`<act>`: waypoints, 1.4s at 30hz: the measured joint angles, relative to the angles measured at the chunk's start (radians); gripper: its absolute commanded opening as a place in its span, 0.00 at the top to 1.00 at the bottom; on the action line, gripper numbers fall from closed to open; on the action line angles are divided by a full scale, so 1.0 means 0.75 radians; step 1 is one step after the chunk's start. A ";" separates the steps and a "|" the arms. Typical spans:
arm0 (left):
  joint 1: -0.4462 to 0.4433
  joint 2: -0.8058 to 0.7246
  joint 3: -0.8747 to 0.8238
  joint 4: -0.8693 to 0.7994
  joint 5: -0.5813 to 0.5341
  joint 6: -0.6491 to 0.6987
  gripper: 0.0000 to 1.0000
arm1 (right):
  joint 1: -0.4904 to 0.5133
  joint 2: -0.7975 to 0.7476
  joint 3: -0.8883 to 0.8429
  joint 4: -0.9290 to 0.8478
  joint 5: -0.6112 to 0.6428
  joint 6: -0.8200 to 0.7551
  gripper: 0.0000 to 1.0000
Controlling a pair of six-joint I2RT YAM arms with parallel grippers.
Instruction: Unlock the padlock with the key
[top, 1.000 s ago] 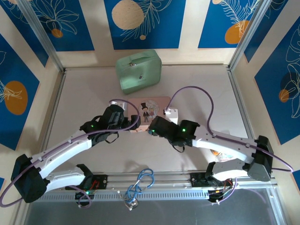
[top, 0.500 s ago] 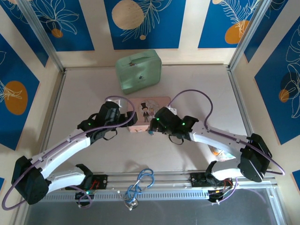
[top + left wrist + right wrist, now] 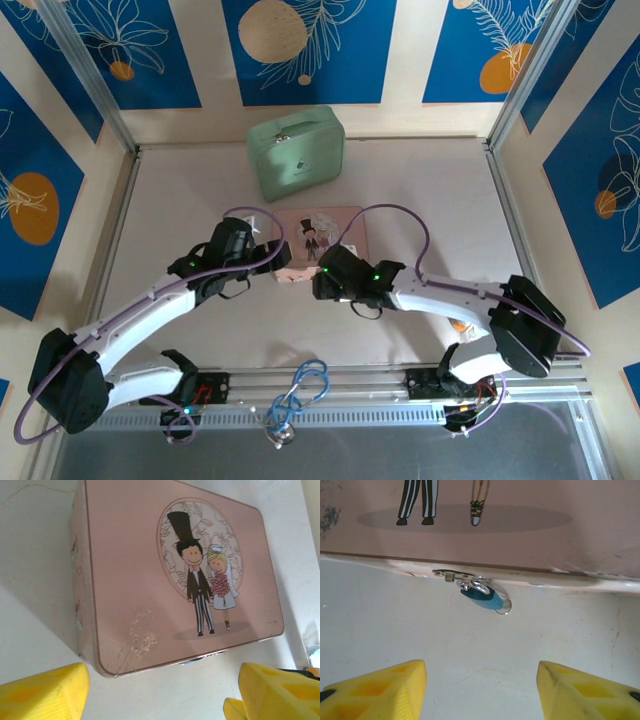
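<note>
Padlock (image 3: 482, 596), blue-bodied with a thin silvery top, hung from a small metal clasp on the near edge of the pink box (image 3: 530, 527) and lay tilted on the counter (image 3: 470, 650), touching the box's front wall. A stretch of bare counter lay between it and the right gripper (image 3: 482, 690), whose yellow fingers (image 3: 380, 690) stood apart with nothing between them.

The left gripper (image 3: 160, 695) sat off the box's near edge towards its left corner, jaws wide and empty, with the lid's bride-and-groom picture (image 3: 202, 575) ahead of it.

From above, the two gripper heads met close together at the near side of the pink box (image 3: 322, 228), the left gripper (image 3: 285, 265) just beside the right gripper (image 3: 318, 280), leaving little room between them. A green case (image 3: 296, 150) stood beyond the box, apart from it, near the far wall. Open counter ran out on both sides to the metal rails (image 3: 110, 250). A blue cable (image 3: 300, 385) was coiled at the near edge between the arm bases.
</note>
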 measured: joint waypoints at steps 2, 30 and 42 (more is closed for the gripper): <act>0.009 0.008 -0.010 0.016 0.012 -0.009 0.23 | 0.010 0.048 0.037 0.001 0.025 -0.005 0.40; 0.019 -0.070 -0.179 0.198 0.049 -0.138 0.31 | 0.056 0.453 0.382 -0.208 0.227 0.024 0.33; 0.019 -0.332 -0.390 0.254 0.039 -0.197 0.35 | 0.061 0.557 0.484 -0.307 0.244 0.025 0.36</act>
